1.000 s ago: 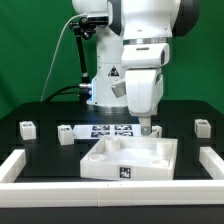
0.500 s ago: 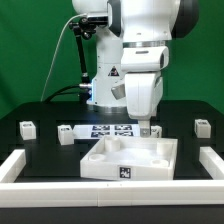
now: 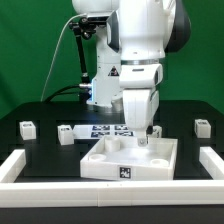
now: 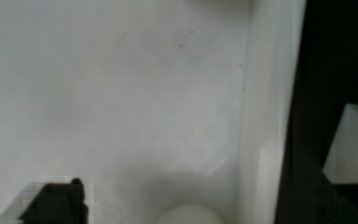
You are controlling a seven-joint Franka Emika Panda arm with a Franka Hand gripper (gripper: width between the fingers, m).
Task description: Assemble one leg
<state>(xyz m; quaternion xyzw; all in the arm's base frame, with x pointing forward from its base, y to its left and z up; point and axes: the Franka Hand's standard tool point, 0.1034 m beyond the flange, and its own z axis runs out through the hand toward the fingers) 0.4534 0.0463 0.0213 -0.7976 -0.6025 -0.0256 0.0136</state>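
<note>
Exterior view: the arm (image 3: 140, 45) fills the upper centre of the frame, wrist pointing straight down. Its jaws sit low, close over the back right corner of the big white panel (image 3: 128, 160). The panel lies flat on the black worktop (image 3: 45, 150) in the lower centre of the frame. The jaw tips are small and pale against the white panel; cannot tell whether they are apart, together or clamped on anything.

4 legs in sight, all resting on the worktop and apart from the jaws:
- first leg (image 3: 27, 127): at the exterior view's left, mid-height of the frame
- second leg (image 3: 66, 133): just right of the first, near the panel's back left corner, not touching it
- third leg (image 3: 203, 127): at the exterior view's right, mid-height
- fourth leg: behind the panel's back right corner, just right of the jaws

Dark tag marks show on their faces.

The marker board (image 3: 108, 129) lies flat behind the panel, centre of the frame, between the second leg and the jaws. A low white wall (image 3: 14, 166) edges the worktop in the lower left of the frame, and another wall (image 3: 212, 163) in the lower right.

Wrist view: a blurred white surface (image 4: 123, 100) takes up most of the picture. 1 dark finger (image 4: 51, 203) shows against it. A black gap runs beside the surface, with a further pale piece (image 4: 357, 150) past it, too blurred to name
</note>
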